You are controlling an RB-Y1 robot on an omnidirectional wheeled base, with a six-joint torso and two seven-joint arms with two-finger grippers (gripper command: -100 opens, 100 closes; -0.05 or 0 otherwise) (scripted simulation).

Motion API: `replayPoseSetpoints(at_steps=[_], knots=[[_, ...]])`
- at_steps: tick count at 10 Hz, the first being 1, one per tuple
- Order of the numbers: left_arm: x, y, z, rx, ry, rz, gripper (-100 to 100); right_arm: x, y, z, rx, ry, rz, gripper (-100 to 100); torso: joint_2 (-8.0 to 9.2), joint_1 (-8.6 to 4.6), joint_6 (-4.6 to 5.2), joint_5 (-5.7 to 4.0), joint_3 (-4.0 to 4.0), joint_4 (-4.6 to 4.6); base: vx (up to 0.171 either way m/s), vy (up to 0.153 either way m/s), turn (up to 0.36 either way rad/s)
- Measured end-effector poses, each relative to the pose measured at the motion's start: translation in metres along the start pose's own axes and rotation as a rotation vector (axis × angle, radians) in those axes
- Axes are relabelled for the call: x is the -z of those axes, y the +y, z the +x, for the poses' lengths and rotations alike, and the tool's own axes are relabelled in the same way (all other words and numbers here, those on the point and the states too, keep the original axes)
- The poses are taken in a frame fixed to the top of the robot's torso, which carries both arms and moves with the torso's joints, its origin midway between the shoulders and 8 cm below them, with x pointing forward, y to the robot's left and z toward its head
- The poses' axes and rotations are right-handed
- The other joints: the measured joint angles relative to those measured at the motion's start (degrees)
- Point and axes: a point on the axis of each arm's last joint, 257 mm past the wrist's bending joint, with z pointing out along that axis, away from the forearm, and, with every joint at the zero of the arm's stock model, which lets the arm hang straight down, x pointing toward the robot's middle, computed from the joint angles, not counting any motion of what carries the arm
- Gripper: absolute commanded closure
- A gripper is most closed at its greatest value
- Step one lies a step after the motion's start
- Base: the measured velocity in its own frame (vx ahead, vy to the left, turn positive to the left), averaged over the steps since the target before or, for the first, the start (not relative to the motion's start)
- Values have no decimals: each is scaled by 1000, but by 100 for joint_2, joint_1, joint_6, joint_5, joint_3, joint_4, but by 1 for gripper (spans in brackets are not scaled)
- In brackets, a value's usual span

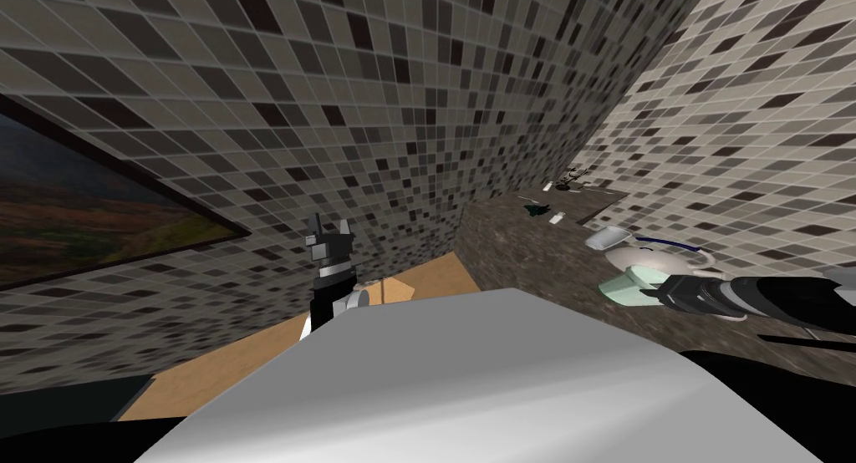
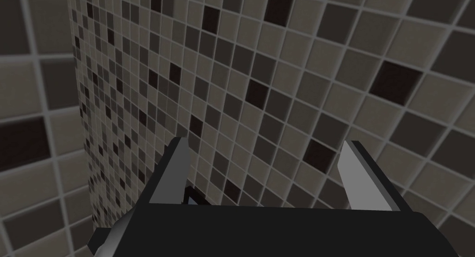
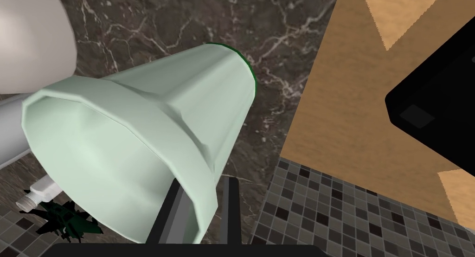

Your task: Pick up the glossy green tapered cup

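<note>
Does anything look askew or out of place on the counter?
The pale green cup is tipped far over, not upright, its open mouth toward the right gripper, which pinches its rim wall over the dark marble counter.

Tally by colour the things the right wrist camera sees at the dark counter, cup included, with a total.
Pale green: 1, the cup, held by the right gripper.
White: 3, the round vessel, the dish, the small bottle.
Dark green: 1, the spiky thing.
Total: 5.
</note>
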Motion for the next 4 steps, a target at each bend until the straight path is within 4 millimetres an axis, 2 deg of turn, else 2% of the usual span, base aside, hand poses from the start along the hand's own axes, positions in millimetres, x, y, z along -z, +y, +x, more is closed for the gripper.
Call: replayPoseSetpoints(at_steps=[3, 4], knots=[[0, 0, 0, 0, 0, 0, 0, 9, -15, -7, 10, -3, 2, 100, 16, 37, 1, 16, 10, 4, -31, 52, -31], [0, 0, 0, 0, 0, 0, 0, 10, -15, -7, 9, -4, -1, 0, 12, 29, 1, 15, 8, 3, -3, 6, -2]])
